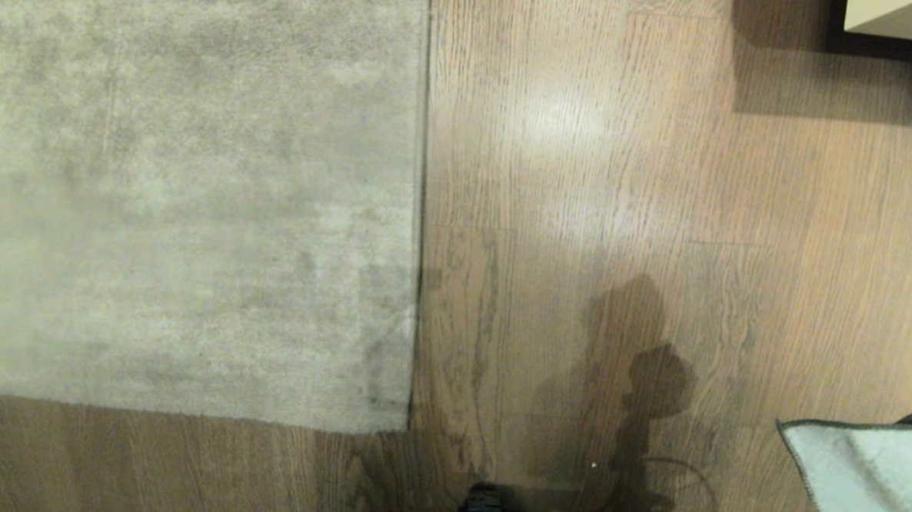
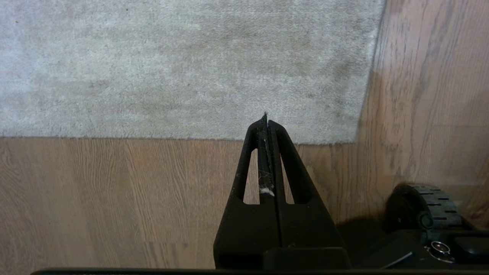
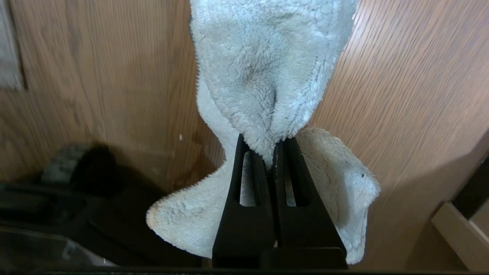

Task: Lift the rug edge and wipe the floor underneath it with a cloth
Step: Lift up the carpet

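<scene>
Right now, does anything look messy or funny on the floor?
Not much. The rug lies flat, its corner square on the wood floor. The one odd thing: white fluff is stuck between the shut fingers of the left gripper. The right gripper pinches the cloth.

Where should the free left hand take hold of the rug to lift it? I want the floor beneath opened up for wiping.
Grip the rug edge at its near corner, coming in low from the bare floor side. The rug lies flat, so only there do two free borders meet for the fingers to slip under. The left hand hangs shut above that corner; the right hand is shut on the cloth.
</scene>
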Available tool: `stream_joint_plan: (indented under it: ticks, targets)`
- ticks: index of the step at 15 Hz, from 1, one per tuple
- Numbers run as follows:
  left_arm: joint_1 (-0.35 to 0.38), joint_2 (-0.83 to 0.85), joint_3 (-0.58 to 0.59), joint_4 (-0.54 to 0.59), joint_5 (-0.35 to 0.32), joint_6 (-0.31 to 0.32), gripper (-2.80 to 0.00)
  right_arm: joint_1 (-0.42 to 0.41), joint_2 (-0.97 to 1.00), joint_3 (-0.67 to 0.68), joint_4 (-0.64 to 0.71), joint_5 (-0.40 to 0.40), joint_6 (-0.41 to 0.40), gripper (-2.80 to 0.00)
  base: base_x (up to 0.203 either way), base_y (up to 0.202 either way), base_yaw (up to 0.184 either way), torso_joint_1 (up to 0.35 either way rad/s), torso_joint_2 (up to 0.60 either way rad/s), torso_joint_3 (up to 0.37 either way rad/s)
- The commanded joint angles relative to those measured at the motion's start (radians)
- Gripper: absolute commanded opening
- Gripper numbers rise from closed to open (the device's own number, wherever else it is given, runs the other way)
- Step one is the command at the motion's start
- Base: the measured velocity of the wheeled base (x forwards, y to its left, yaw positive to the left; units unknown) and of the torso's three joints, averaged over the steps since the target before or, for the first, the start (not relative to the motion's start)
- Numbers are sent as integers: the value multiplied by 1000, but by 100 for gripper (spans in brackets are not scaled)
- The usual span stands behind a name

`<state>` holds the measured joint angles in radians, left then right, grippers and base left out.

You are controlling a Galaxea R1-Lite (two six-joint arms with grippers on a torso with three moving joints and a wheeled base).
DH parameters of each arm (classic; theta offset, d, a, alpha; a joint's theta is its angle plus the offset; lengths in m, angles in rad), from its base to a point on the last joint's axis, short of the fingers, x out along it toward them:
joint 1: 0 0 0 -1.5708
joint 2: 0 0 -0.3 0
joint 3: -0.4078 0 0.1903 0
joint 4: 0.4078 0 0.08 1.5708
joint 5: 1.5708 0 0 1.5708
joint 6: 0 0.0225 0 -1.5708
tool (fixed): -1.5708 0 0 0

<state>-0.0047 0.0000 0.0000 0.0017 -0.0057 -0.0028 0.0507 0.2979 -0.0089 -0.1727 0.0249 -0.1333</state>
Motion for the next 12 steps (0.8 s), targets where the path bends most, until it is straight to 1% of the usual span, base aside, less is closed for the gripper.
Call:
stream_joint_plan:
  ticks: [1, 2, 3, 10, 12]
  targets:
    - [0, 0, 0, 0, 0, 1, -280, -2, -42, 9, 2, 2, 23, -280, 0, 0, 0, 0, 0, 0]
    - [0, 0, 0, -1, 0, 0, -280, -2, -42, 9, 4, 1, 46, -280, 0, 0, 0, 0, 0, 0]
    - [0, 0, 0, 0, -1, 0, -280, -2, -42, 9, 4, 1, 48, -280, 0, 0, 0, 0, 0, 0]
    - [0, 0, 0, 0, -1, 0, -280, -8, -39, 9, 19, -11, 37, -280, 0, 0, 0, 0, 0, 0]
    - [0, 0, 0, 0, 0, 0, -280, -62, -25, 9, 21, -9, 26, -280, 0, 0, 0, 0, 0, 0]
